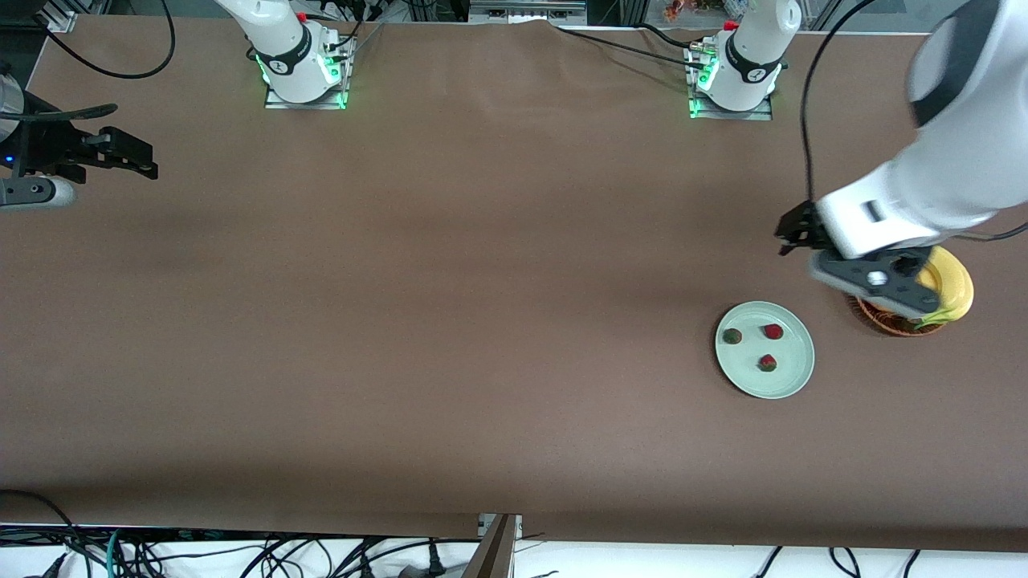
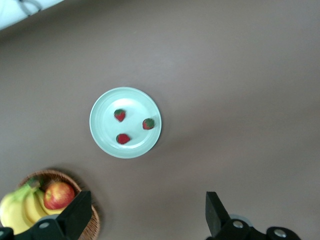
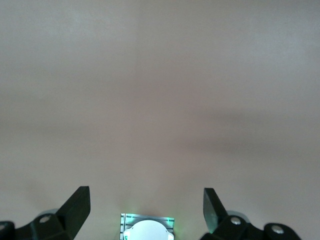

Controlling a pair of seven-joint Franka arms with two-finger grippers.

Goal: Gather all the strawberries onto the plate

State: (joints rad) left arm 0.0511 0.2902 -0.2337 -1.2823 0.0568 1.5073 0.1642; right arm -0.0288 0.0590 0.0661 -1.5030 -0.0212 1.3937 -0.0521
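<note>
Three strawberries [image 1: 732, 335] [image 1: 773, 331] [image 1: 768, 363] lie on the pale mint-green plate [image 1: 785, 380] toward the left arm's end of the table. In the left wrist view they [image 2: 119, 115] [image 2: 148, 123] [image 2: 123, 138] lie apart from each other on the plate [image 2: 106, 134]. My left gripper [image 1: 789, 239] is open and empty, up in the air over the bare table beside the plate and the basket; the left wrist view [image 2: 147, 215] shows nothing between its fingers. My right gripper [image 1: 135, 138] is open and empty, waiting over the right arm's end of the table [image 3: 146, 210].
A brown wicker basket [image 1: 887, 319] with bananas [image 1: 954, 287] stands beside the plate, partly under the left arm. In the left wrist view the basket [image 2: 94, 221] holds a red apple [image 2: 58, 195] and bananas [image 2: 19, 212]. The right arm's base [image 3: 147, 229] shows under the right gripper.
</note>
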